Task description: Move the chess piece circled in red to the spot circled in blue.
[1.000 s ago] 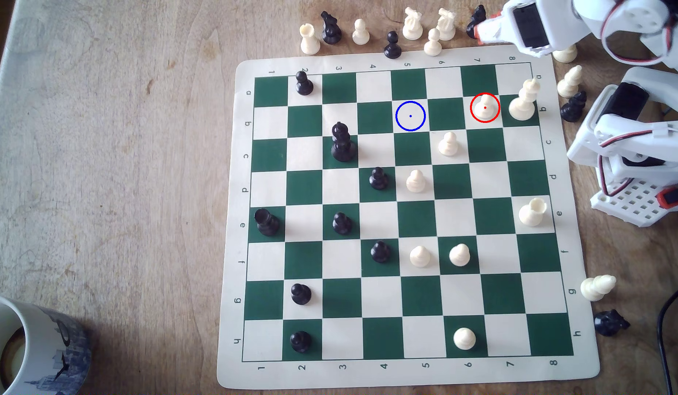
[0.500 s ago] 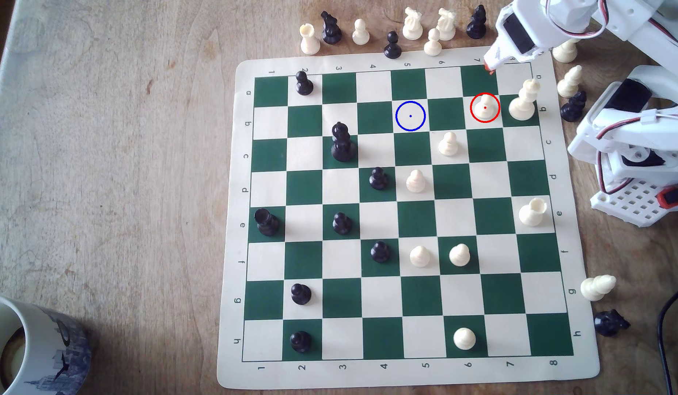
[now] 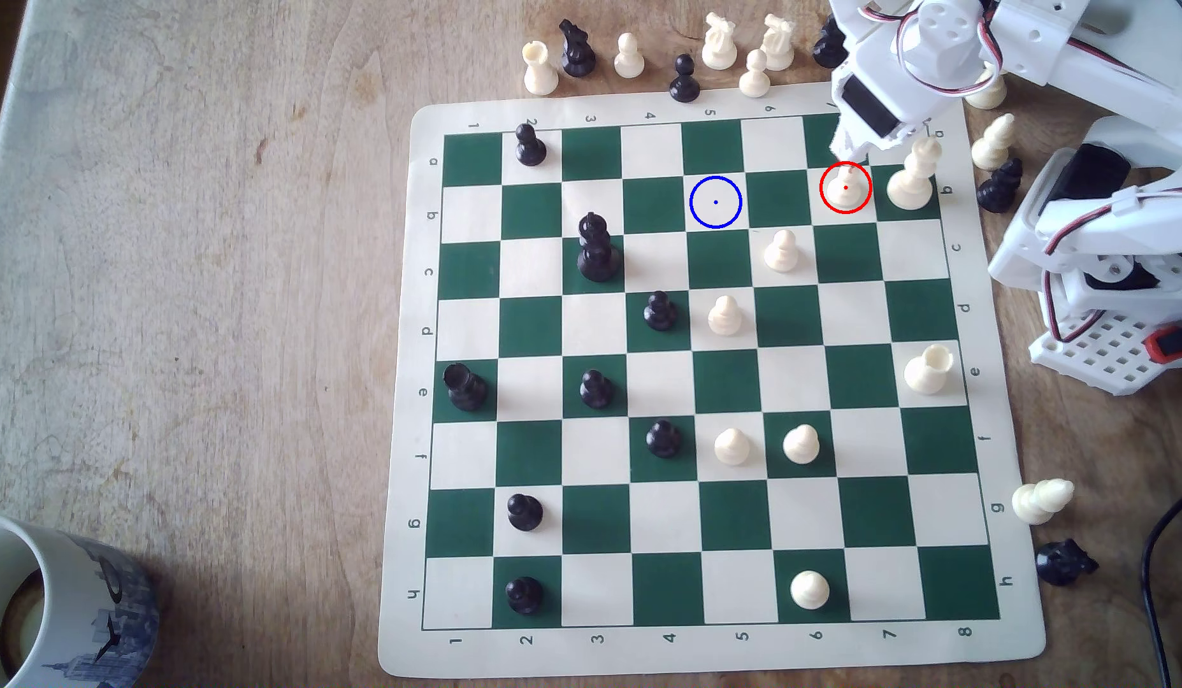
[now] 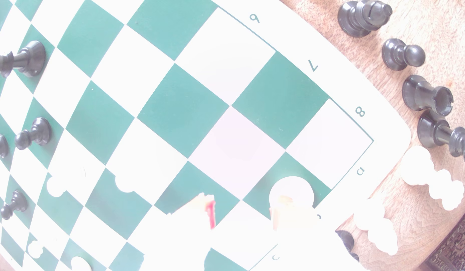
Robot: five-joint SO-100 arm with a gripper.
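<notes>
Cream-white, the chess piece [image 3: 845, 188] stands upright inside the red circle on a cream square in row b, column 7, near the far right corner of the chessboard [image 3: 707, 651] in the exterior view. Just to its right in that view, on the next square, rises the much taller cream piece [image 3: 912, 175]. The gripper [image 3: 847, 157] hangs right over the pawn's head, its white body reaching in from the exterior view's upper right. In the washed-out wrist view the gripper [image 4: 241, 211] has its two fingers parted, one red-edged fingertip [image 4: 210, 212] on one side and the other in front of a round cream base; nothing is between them. The spot [image 3: 715, 202], a cream square ringed in blue, lies in the same row two columns to the exterior view's left, bare. A mug [image 3: 52, 608] sits on the wooden surface [image 3: 211, 264] at the lower left.
</notes>
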